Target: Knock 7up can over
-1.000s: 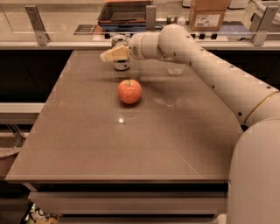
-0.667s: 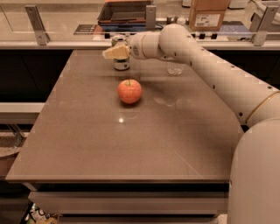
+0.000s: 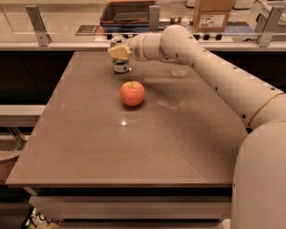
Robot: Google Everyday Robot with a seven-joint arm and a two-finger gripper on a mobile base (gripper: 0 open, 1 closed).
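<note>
The 7up can stands upright near the far edge of the brown table, a small silver can with green markings. My gripper reaches in from the right at the end of the white arm and sits against the can's upper part, covering a band below its top. A red apple lies on the table just in front of the can, apart from it.
A clear water bottle stands behind my arm at the far right of the table, mostly hidden. A rail with metal posts runs behind the table. A cardboard box and a dark tray sit beyond it.
The gripper has shifted slightly sideways against the can's upper part. The can still stands upright and the apple has not moved.
</note>
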